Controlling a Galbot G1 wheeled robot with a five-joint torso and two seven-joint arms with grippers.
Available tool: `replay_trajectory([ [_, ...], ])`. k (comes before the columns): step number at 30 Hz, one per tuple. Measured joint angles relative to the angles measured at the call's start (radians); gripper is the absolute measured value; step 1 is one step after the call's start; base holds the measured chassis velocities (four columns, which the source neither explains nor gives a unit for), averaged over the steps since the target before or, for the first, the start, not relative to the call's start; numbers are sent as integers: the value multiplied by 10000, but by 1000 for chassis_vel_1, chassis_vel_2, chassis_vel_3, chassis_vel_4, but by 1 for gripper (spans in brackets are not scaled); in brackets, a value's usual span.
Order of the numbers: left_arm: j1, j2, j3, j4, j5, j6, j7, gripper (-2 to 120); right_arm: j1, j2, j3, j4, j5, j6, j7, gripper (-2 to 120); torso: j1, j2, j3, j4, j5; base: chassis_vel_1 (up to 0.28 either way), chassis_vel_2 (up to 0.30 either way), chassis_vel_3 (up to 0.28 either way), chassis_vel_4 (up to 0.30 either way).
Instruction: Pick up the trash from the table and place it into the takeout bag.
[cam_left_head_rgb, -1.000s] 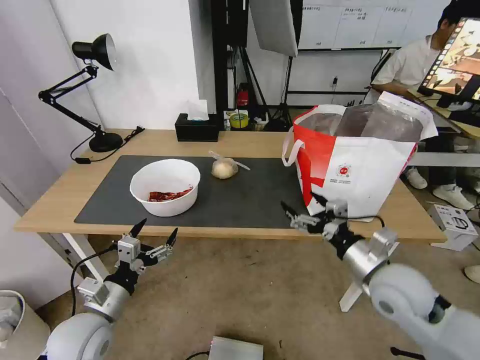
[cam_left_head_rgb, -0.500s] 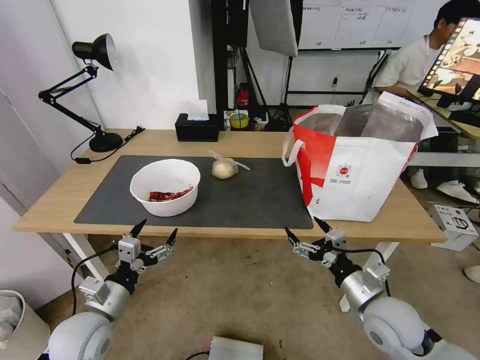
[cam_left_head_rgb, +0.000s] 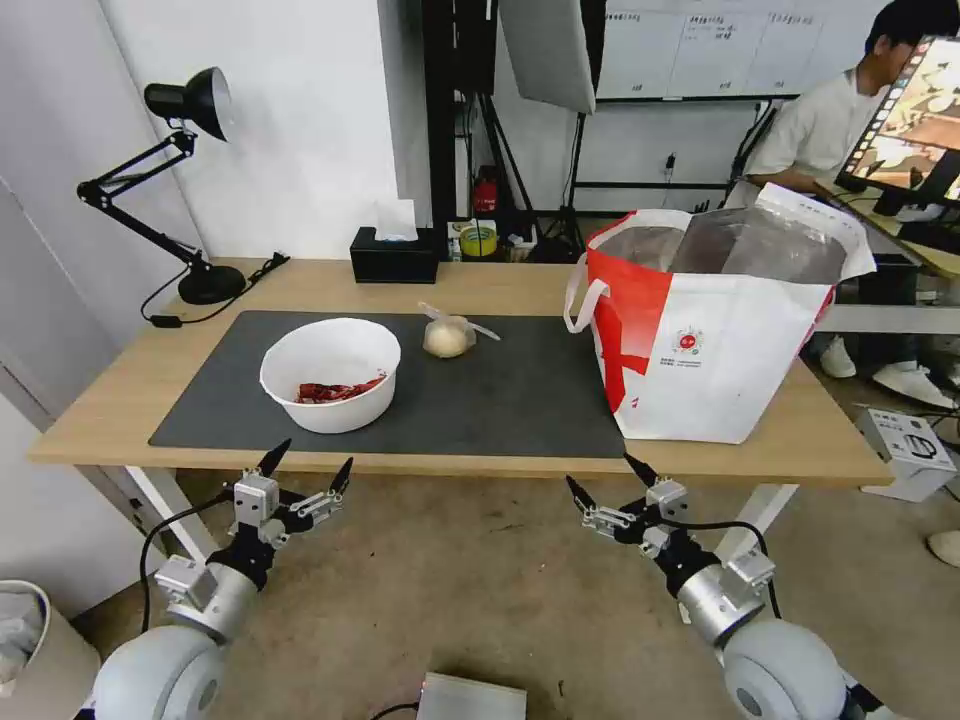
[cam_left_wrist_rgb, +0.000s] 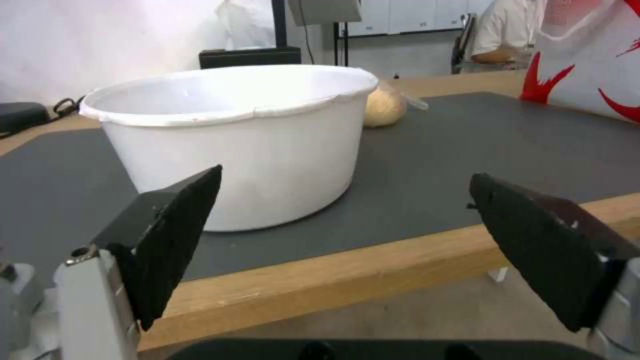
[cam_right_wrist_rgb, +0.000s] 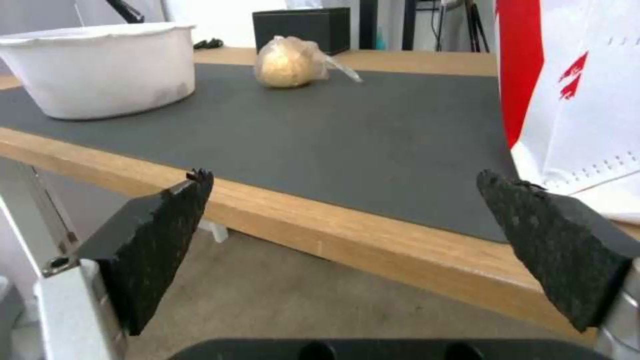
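A white round bowl (cam_left_head_rgb: 330, 387) with red scraps sits on the dark grey mat (cam_left_head_rgb: 480, 400) of the light-wood table (cam_left_head_rgb: 120, 400). A knotted clear bag of beige food (cam_left_head_rgb: 448, 336) lies behind it. The white and red takeout bag (cam_left_head_rgb: 715, 330) stands open at the table's right end. My left gripper (cam_left_head_rgb: 308, 465) hangs open just off the front edge, just in front of the bowl (cam_left_wrist_rgb: 233, 140). In front of the edge near the takeout bag (cam_right_wrist_rgb: 573, 100), my right gripper (cam_left_head_rgb: 600, 478) is also open and empty, with the food bag (cam_right_wrist_rgb: 288, 62) far across the mat.
A black tissue box (cam_left_head_rgb: 393, 254) and a black desk lamp (cam_left_head_rgb: 190, 180) stand at the table's back. A person sits at a screen behind the takeout bag. A small white box (cam_left_head_rgb: 908, 448) lies on the floor at right.
My right gripper has drawn back and down from the takeout bag's lower corner to just in front of the table's front edge. The left arm has stayed still.
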Motion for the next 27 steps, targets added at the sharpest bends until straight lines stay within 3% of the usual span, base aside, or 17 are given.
replay_trajectory([
  [8, 12, 23, -55, -33, -46, -14, 0, 100, 609, -86, -167, 38, 163, -196, 86, 100, 0, 0, 0, 0, 1, 0, 0, 0, 0],
  [15, 38, 25, -92, -125, -97, -70, 3, 100, 2540, -548, -1019, -57, 914, -1179, 375, 100, 2, 0, 2, -2, 0, 0, 0, 0, 0],
  [19, 93, -82, -111, -155, -76, -70, 4, 100, 4308, -657, -1961, -468, 1500, -1663, 672, 100, 2, -1, 1, 3, -1, 0, 0, 0, 0],
  [22, 150, -212, -131, -166, -27, -71, 6, 100, 6056, -566, -3204, -1164, 2155, -1970, 874, 100, 3, -2, 2, 1, -2, 0, 0, 0, 0],
  [27, 199, -279, -227, -159, -18, -71, 9, 100, 7557, -216, -4288, -1987, 2746, -2206, 1001, 100, 2, -2, 2, -2, -1, 0, 0, 0, 0],
])
